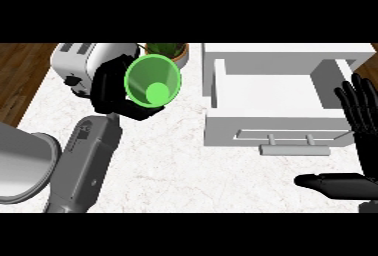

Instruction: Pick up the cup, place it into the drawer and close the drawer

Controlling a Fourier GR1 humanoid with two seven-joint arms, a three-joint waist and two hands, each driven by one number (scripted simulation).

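Left hand (111,90) fingers wrapped round the translucent green plastic cup (153,80), at far left, by the white toaster (77,62). Cup is tipped with its mouth facing up at me, nothing inside. White drawer (266,90) on the right stands open and empty, ready to take it. Right hand (359,107) rests at the right edge, fingers straight, likely kept free for the drawer's handle (294,148). Marble worktop (184,165) between.

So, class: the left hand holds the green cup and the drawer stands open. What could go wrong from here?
1. The cup is tilted in the left hand; it might slip on the way across.
2. It could catch the drawer wall on entry.
3. The toaster and potted plant sit close by; a swing could knock them.
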